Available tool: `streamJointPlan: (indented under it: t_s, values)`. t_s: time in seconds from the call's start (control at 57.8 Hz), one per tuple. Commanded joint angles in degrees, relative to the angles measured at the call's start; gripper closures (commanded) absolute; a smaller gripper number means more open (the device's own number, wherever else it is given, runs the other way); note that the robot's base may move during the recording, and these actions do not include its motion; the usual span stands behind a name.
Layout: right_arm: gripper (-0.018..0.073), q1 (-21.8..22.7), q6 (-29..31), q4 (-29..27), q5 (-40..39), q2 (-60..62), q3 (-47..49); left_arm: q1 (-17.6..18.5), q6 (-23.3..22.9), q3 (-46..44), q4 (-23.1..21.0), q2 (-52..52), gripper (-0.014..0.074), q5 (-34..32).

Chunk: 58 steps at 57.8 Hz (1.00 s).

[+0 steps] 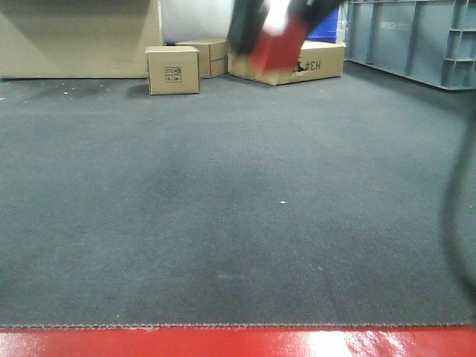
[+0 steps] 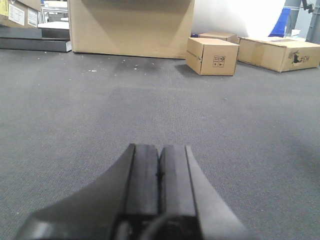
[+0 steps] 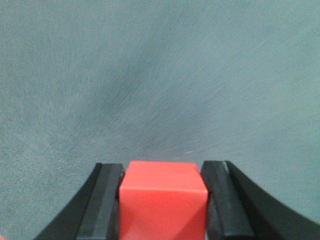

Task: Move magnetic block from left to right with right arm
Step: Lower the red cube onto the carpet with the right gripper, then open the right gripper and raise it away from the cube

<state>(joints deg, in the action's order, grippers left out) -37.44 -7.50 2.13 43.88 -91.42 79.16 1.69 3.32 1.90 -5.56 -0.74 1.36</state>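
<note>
Nearest, at the lower centre of the wrist view, our right gripper (image 3: 162, 200) clamped the small matte red magnetic cube (image 3: 162, 197) above dark grey carpet (image 3: 160, 75). We judged ourselves mid-carry; next came lowering straight down. Our left gripper (image 2: 160, 175) sat closed, empty.

Left gripper (image 2: 160, 170): two flat matte black fingers (image 2: 142, 175), rectangular pads, wide dark grey base flaring outward, thin black cable loop near bottom edge. Right gripper (image 3: 163, 200): same matte black fingers (image 3: 102, 200), angular bevelled edges, curved outer shoulders. Front view: right arm blurred black, white patch; dark cable (image 1: 455, 216) at right edge.
</note>
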Motion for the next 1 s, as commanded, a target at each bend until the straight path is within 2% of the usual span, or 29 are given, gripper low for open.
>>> streamJointPlan:
  t_s: [0.0, 0.242, 0.623, 0.692, 0.865, 0.986]
  values:
    - [0.0326, 0.2, -0.1, -0.6, -2.3, -1.6, 2.5, 0.3, -0.3, 0.5, -0.3, -0.5, 0.0722, -4.5]
    - [0.0326, 0.2, -0.4, -0.5, -2.2, -10.0, 2.5, 0.3, -0.3, 0.5, -0.3, -0.5, 0.0722, -4.5]
    - [0.0314, 0.2, -0.4, -0.2, -0.8, -12.9, 2.5, 0.3, -0.3, 0.5, -0.3, -0.5, 0.0722, -4.5]
    - [0.0255, 0.2, -0.4, -0.2, -0.8, -12.9, 2.5, 0.3, -0.3, 0.5, -0.3, -0.5, 0.0722, -4.5]
    - [-0.0096, 0.2, -0.4, -0.2, -0.7, -12.8, 2.5, 0.3, -0.3, 0.5, -0.3, -0.5, 0.0722, -4.5]
    - [-0.0069, 0.2, -0.4, -0.2, -0.7, -12.0, 2.5, 0.3, -0.3, 0.5, -0.3, -0.5, 0.0722, -4.5]
